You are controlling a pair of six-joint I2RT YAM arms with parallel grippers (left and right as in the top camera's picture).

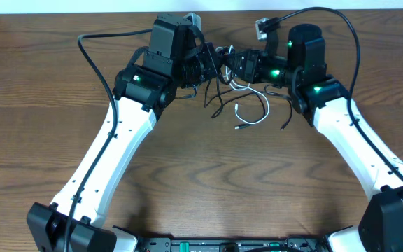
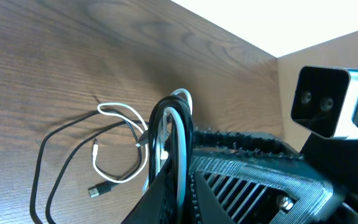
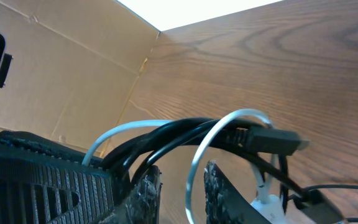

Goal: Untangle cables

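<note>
Looping thru 2 end effectors (image 2: 171, 186) (image 3: 182, 183), 1 blk cable (image 2: 98, 190), 1 wht cable (image 2: 94, 163)

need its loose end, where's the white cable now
Overhead view: the white cable runs from between the left gripper and right gripper at the far middle of the table, its loops lying just in front, tangled with the black cable.
</note>
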